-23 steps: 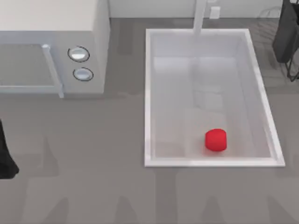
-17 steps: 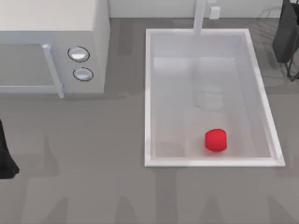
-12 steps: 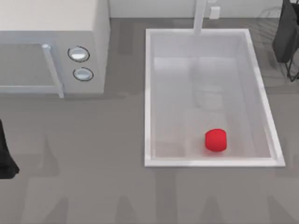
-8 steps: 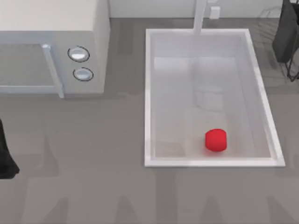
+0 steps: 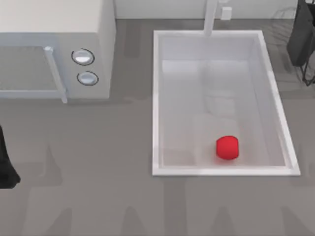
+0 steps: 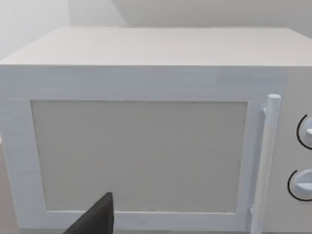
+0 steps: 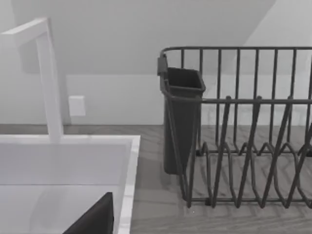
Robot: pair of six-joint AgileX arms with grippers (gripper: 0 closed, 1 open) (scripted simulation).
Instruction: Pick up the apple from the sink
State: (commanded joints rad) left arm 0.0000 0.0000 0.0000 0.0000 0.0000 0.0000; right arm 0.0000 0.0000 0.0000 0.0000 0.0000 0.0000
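We log the grey table [image 5: 98, 187] as the largest surface, carrying everything else. On its left far part stands the white box-shaped microwave [image 5: 54, 29], with a pale grey door, a white vertical bar handle [image 6: 265, 161] and two round knobs [image 5: 83, 57] at the door's right. In the left wrist view the microwave front faces the camera squarely.

Right of the microwave, and well apart from it, lies the large white rectangular sink [image 5: 156, 108] with a raised rim and pale walls; a white faucet post [image 5: 210, 17] rises at its far short side. A small white wall plate [image 7: 77, 106] sits just beside the post.

At the far right corner, just beside the sink, stands a dark wire dish rack [image 7: 243, 146] with a dark rectangular cup [image 7: 181, 117] hung at its sink-side end.

The left arm [image 5: 6, 162] is a dark shape at the table's left edge, the right arm [image 5: 301, 34] is out of the top view. For either claw we cannot tell whether it is spread or pressed together.

The small bright-red rounded apple [image 5: 227, 147] rests on the sink floor, near the near wall, right of the sink's middle, untouched by either arm.
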